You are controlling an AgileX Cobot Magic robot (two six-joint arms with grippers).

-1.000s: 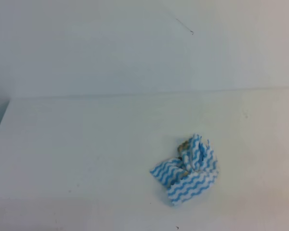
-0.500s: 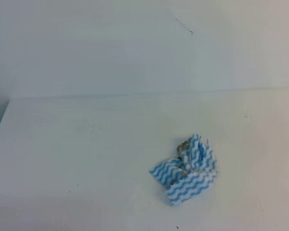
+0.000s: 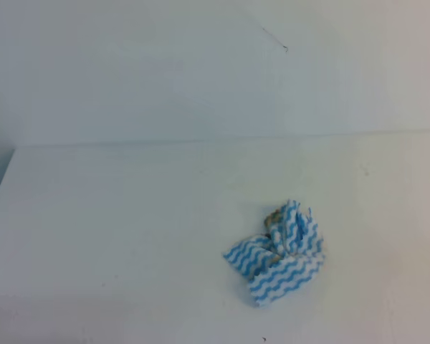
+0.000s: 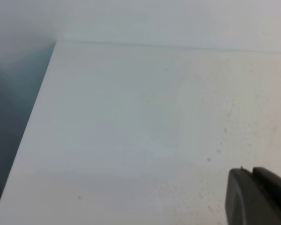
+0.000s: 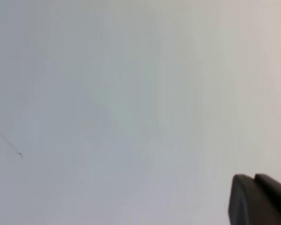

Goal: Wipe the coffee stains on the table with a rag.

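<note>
Nothing has shifted since the earlier frames: the rag lies in the same crumpled heap and no arm has entered the high view.

Each wrist view shows only the dark tip of its pincer in the lower right corner. The left pincer (image 4: 257,197) shows two dark fingertips pressed side by side with just a thin seam between them, so it looks closed and empty, hovering over bare worktop. The right pincer (image 5: 258,199) looks the same, shut on nothing, and it faces a plain pale wall rather than the work.

Further out, the thin white cloth with blue wavy zigzag stripes, the rag (image 3: 278,252), sits bunched on the wide plain white matte worktop (image 3: 115,229), right of centre and toward the near edge. A small brownish smudge shows at its upper fold. No tan blotch of coffee stains can be made out anywhere; faint specks dot the surface in the left wrist view, too small to name.

By my judgement the wiping may be already done or not begun, with both arms withdrawn. Any next move calls for opening a pincer, descending on the rag's raised folds, and gripping.
</note>
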